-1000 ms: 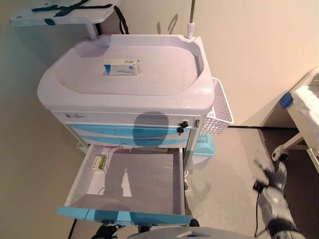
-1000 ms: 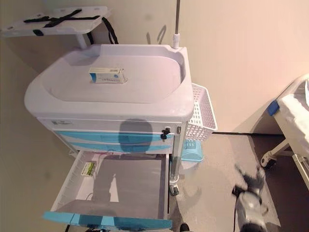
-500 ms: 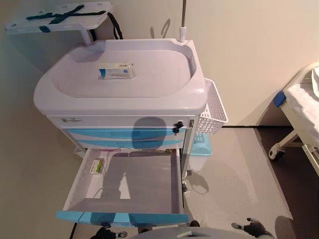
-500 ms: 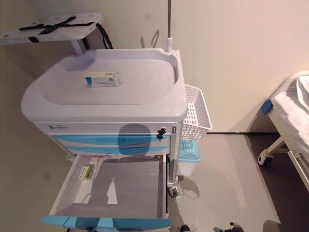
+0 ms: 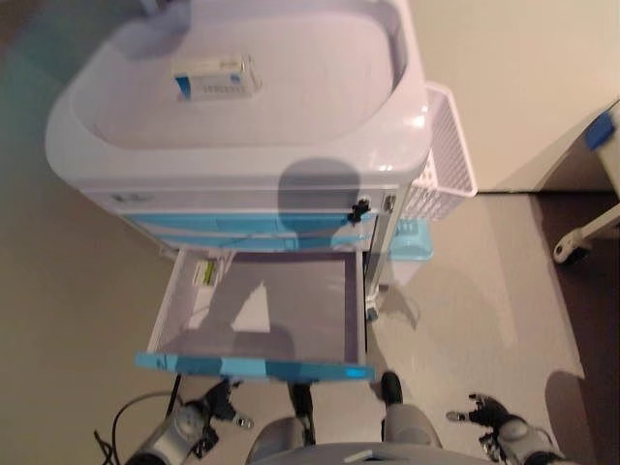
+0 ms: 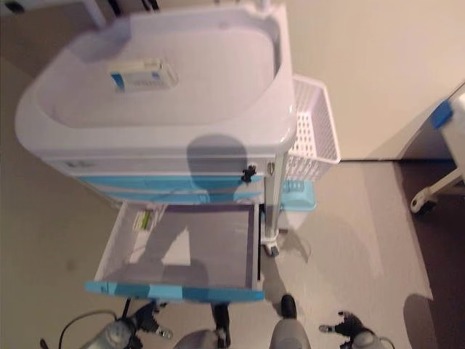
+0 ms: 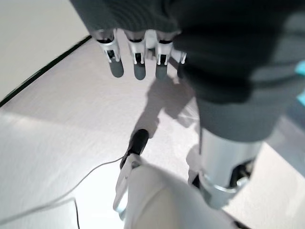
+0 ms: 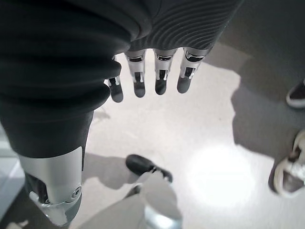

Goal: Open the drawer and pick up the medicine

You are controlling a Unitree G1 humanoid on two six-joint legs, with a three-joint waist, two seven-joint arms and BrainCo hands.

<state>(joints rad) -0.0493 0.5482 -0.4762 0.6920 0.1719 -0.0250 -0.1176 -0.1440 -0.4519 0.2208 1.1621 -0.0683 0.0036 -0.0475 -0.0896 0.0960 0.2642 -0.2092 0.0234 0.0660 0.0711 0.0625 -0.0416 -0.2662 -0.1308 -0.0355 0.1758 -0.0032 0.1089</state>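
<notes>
The cart's third blue drawer point(image 5: 260, 315) stands pulled out, its blue front point(image 5: 254, 367) nearest me. A small green and white medicine box point(image 5: 203, 273) lies in the drawer's back left corner. A second, white and blue medicine box point(image 5: 214, 77) rests on the cart's white top point(image 5: 320, 107). My left hand point(image 5: 215, 405) hangs low below the drawer front, its fingers point(image 7: 136, 64) straight over the floor and holding nothing. My right hand point(image 5: 481, 411) hangs low to the right of the cart, fingers point(image 8: 159, 76) straight and empty.
A white mesh basket point(image 5: 448, 145) hangs on the cart's right side, with a light blue bin point(image 5: 413, 240) on the floor under it. A bed's wheeled leg point(image 5: 579, 242) shows at the right edge. A person's pale shoe point(image 8: 288, 177) stands on the floor nearby.
The camera has tilted down and closer to the cart. My right hand dropped from beside the cart to low by the floor. My left hand came into view. The drawer stays open.
</notes>
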